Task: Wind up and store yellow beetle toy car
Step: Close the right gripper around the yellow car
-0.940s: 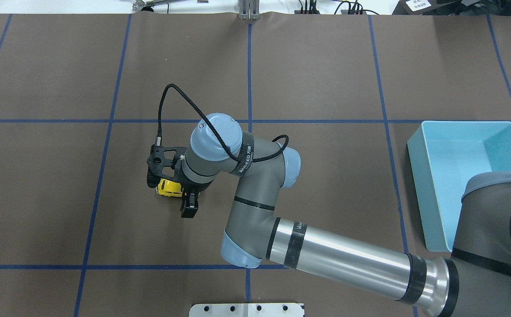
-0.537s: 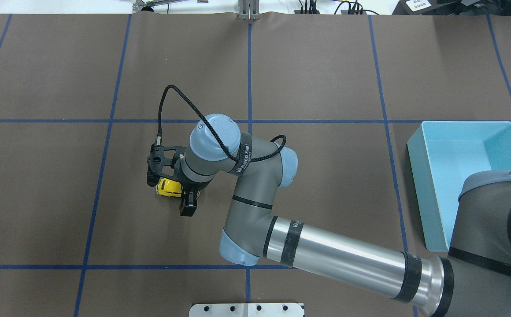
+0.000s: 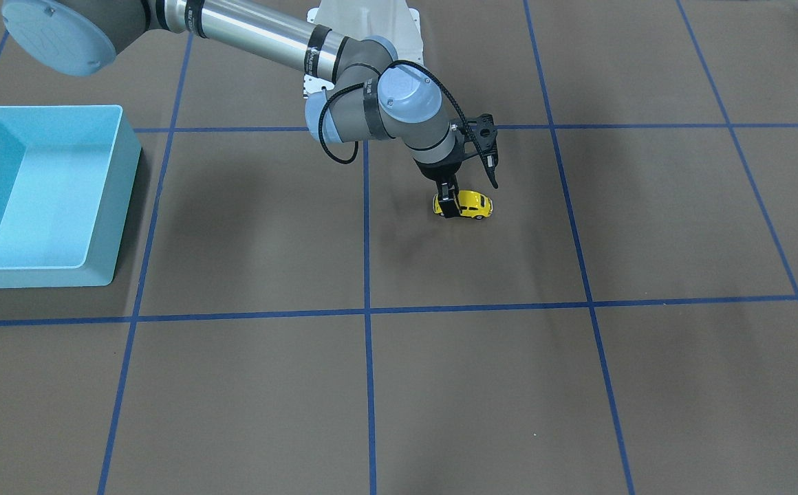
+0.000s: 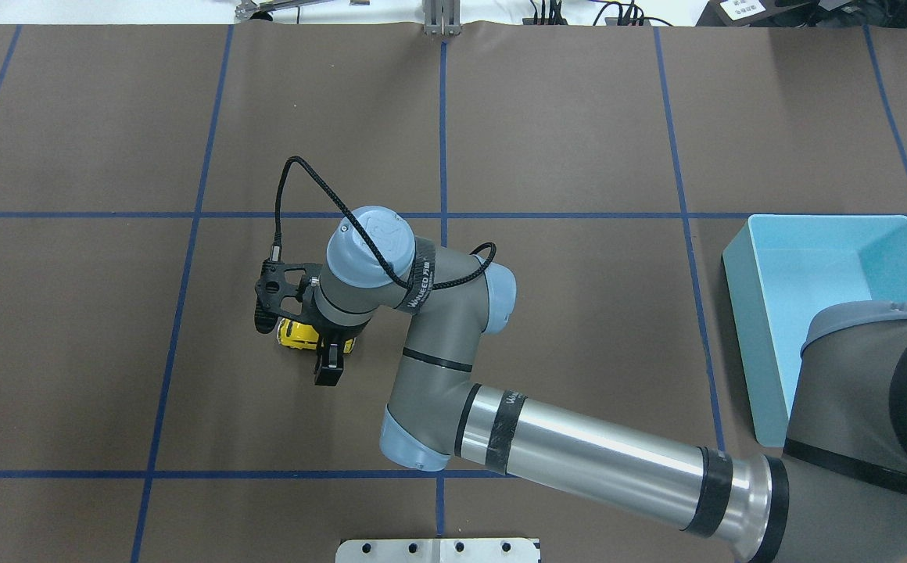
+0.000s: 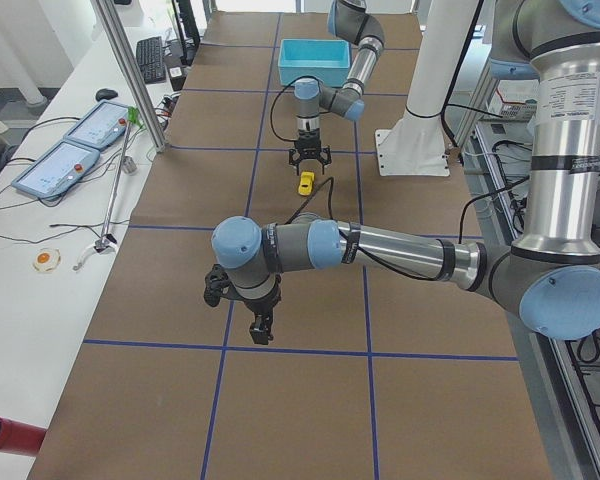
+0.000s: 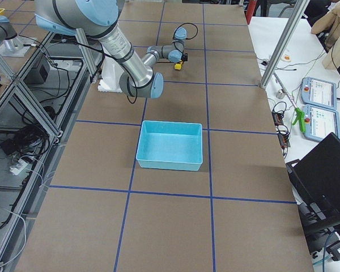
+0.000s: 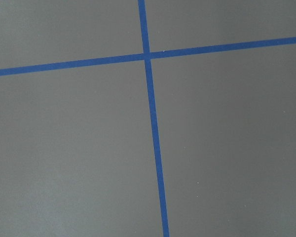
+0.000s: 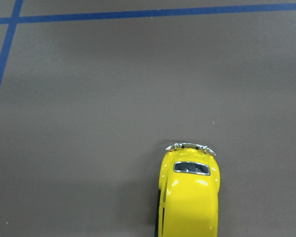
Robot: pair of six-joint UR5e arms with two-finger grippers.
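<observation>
Yellow beetle toy car [image 3: 471, 204], tiny, glossy and rounded with dark windows and a pale bumper, stands on its wheels on the brown table mat [image 3: 578, 385] crossed by blue tape lines, in the grid square on the robot's left of the centre line and well apart from the open light-blue rectangular plastic bin [image 3: 124, 199]. No lettering or badge can be read on the car, even in the close right wrist view. The right gripper [image 5: 308, 167] hangs low over the car with its jaws apart, straddling the body; one black finger [image 3: 446, 199] stands just beside the car's end nearest the bin. A black strap [image 4: 420, 283] round the right arm's wrist link bears white lettering that seems to read WANEED, though it is too small to be sure. The left gripper [image 5: 260, 328] hovers over bare mat near a tape crossing; whether its jaws are apart or together I cannot tell.
</observation>
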